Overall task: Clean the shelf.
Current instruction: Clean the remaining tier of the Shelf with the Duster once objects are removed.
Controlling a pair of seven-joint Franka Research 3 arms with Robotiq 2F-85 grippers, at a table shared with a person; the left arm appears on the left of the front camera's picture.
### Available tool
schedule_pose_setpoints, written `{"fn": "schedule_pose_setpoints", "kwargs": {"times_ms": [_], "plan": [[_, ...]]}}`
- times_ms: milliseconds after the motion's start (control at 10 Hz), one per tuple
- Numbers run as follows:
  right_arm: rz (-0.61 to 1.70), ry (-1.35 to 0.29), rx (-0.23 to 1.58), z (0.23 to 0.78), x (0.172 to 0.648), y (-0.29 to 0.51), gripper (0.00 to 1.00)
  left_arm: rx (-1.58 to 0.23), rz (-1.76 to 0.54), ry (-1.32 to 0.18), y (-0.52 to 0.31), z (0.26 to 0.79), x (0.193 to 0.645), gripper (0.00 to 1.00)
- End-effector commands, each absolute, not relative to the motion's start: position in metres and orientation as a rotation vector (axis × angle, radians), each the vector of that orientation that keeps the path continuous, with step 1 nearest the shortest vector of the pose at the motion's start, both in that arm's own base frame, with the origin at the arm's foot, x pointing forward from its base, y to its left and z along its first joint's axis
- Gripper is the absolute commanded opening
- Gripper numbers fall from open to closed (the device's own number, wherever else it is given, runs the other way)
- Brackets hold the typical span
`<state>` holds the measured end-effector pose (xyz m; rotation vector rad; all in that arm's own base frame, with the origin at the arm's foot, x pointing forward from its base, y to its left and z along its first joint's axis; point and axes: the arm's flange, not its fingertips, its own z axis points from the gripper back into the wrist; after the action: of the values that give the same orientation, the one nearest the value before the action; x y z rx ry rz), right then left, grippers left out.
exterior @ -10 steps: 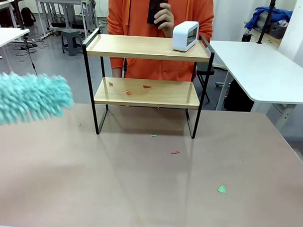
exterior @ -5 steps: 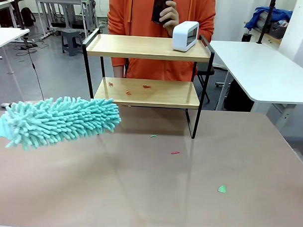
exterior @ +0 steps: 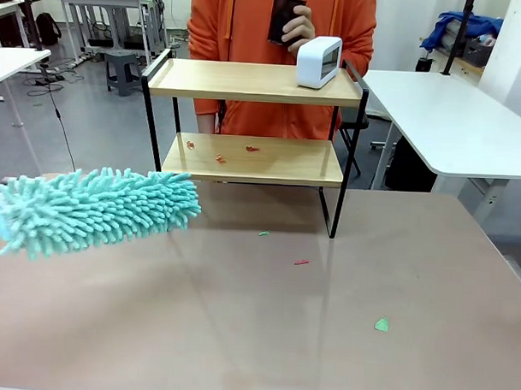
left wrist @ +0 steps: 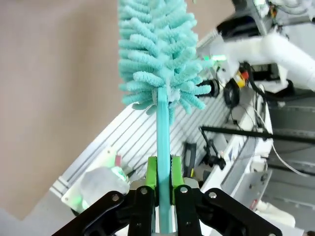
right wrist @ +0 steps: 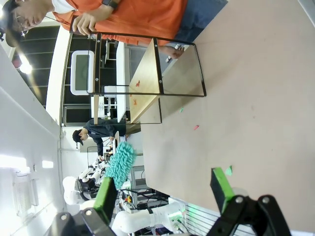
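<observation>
Pinkish-brown counter, busy lab room behind. A person in an orange hoodie stands at the far side with a dark object in hand. On the counter's far part stands the shelf, well ahead of both claws. It has a white boxy device on the top board and red scraps on the lower one. Loose bits on the counter too: a red one and two green ones.

My left claw is clamped on the flat teal handle of the microfibre duster. The green pads sit either side of the stem and the head sticks straight out past the tips. I'd say the grip is on the stem just below the head so the fluffy head can reach between the boards. The head hangs over the counter near the shelf's front left leg; no contact that I can tell. Lower board not yet swept, I judge.

My right claw has its jaws spread wide with nothing between them, and it hangs well back from the shelf, probably out of the way.

Left wrist view gives the grip itself, which the front view doesn't. Front view gives the head-to-shelf gap and the scraps. Right wrist view, rolled sideways, gives the shelf end-on.
</observation>
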<state>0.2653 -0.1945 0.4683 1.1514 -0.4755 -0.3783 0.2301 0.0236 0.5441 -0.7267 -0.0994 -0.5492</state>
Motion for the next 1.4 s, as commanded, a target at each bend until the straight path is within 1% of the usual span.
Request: {"fn": "schedule_pose_setpoints", "kwargs": {"times_ms": [0,100,200,400,500,600,800,1000,1300], "plan": [[-0.359,-0.506,1.171,0.467,0.267,-0.193,1.0,-0.683,-0.461,-0.171,-0.028,0.533,0.239,0.12],[-0.359,-0.506,1.171,0.467,0.267,-0.193,1.0,-0.66,-0.436,-0.225,-0.048,0.532,0.242,0.12],[-0.359,-0.506,1.171,0.467,0.267,-0.193,1.0,-0.662,-0.44,-0.241,-0.064,0.531,0.242,0.12],[-0.359,-0.506,1.171,0.467,0.267,-0.193,1.0,-0.63,-0.328,-0.374,-0.093,0.53,0.245,0.12],[-0.359,-0.506,1.171,0.467,0.267,-0.193,1.0,-0.62,-0.3,-0.409,-0.107,0.529,0.249,0.12],[-0.359,-0.506,1.171,0.467,0.267,-0.193,1.0,-0.596,-0.294,-0.388,-0.117,0.526,0.255,0.12],[-0.359,-0.506,1.171,0.467,0.267,-0.193,1.0,-0.569,-0.246,-0.41,-0.133,0.52,0.269,0.12],[-0.359,-0.506,1.171,0.467,0.267,-0.193,1.0,-0.509,-0.194,-0.523,-0.149,0.518,0.287,0.12],[-0.359,-0.506,1.171,0.467,0.267,-0.193,1.0,-0.455,-0.136,-0.607,-0.172,0.508,0.306,0.12]]}}
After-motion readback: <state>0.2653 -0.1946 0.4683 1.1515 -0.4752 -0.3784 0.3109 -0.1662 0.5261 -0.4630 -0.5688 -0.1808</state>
